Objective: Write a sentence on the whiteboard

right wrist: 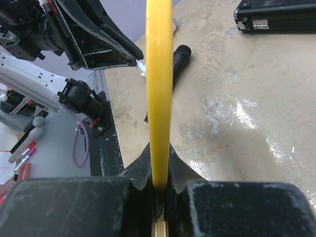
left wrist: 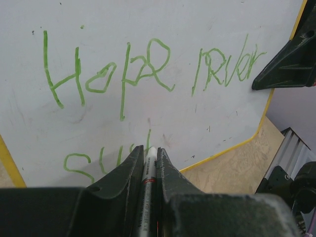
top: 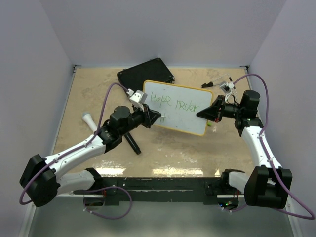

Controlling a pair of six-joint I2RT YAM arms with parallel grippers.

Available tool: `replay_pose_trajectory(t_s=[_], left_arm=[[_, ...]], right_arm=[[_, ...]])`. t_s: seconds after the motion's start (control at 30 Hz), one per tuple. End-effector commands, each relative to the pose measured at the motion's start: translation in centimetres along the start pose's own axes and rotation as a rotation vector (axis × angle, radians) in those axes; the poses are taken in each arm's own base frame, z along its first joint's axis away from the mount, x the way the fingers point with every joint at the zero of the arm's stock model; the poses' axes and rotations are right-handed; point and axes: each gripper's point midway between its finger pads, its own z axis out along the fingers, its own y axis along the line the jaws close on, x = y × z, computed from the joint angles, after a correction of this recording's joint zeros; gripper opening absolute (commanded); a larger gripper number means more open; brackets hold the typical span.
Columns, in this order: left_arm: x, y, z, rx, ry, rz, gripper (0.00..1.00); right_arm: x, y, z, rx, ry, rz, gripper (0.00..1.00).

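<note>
Over at the back, a black case [top: 146, 72] lies flat on the sandy, speckled bench [top: 94, 94], turned at an angle close to the rear wall. Out left, a small white cylinder [top: 89, 120] lies on its side. Nearer the middle, a slim black stick-shaped thing [top: 132, 143] lies slantwise. Back right, some small clutter [top: 223, 84], too tiny to name.

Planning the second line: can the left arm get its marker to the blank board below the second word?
Probably yes. The left jaws hold the marker tip near the whiteboard, and that patch is bare; the right jaws clamp only the rim farther right.
</note>
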Motion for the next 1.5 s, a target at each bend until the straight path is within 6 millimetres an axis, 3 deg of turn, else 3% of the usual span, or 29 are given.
replay_pose_trajectory(t_s=[0.0, 0.2, 0.43, 0.6, 0.8, 1.2, 1.47], left_arm=[[-3.2, -1.4, 0.9, 0.043, -0.079, 0.026, 0.0], [-4.4, -2.2, 1.0, 0.072, -0.103, 0.028, 0.0], [-6.2, -4.2, -1.6, 0.151, -0.157, 0.025, 0.0], [-5.6, -4.5, -3.5, 0.173, -0.166, 0.016, 0.0], [-3.8, -3.9, -4.4, 0.166, -0.147, 0.0, 0.0], [-0.9, -2.9, -4.3, 0.158, -0.1, -0.014, 0.0], [-0.3, -2.8, -4.1, 0.156, -0.123, -0.014, 0.0]], right_arm=[[-0.9, 2.6, -0.2, -0.097, 0.007, -0.081, 0.0], [-0.9, 2.7, -0.2, -0.099, 0.007, -0.083, 0.0], [-0.9, 2.6, -0.2, -0.096, 0.007, -0.081, 0.0], [-0.9, 2.6, -0.2, -0.096, 0.007, -0.081, 0.0], [-0.9, 2.6, -0.2, -0.094, 0.006, -0.081, 0.0], [-0.9, 2.5, -0.2, -0.093, 0.006, -0.081, 0.0], [-0.8, 2.4, -0.2, -0.092, 0.007, -0.077, 0.0]])
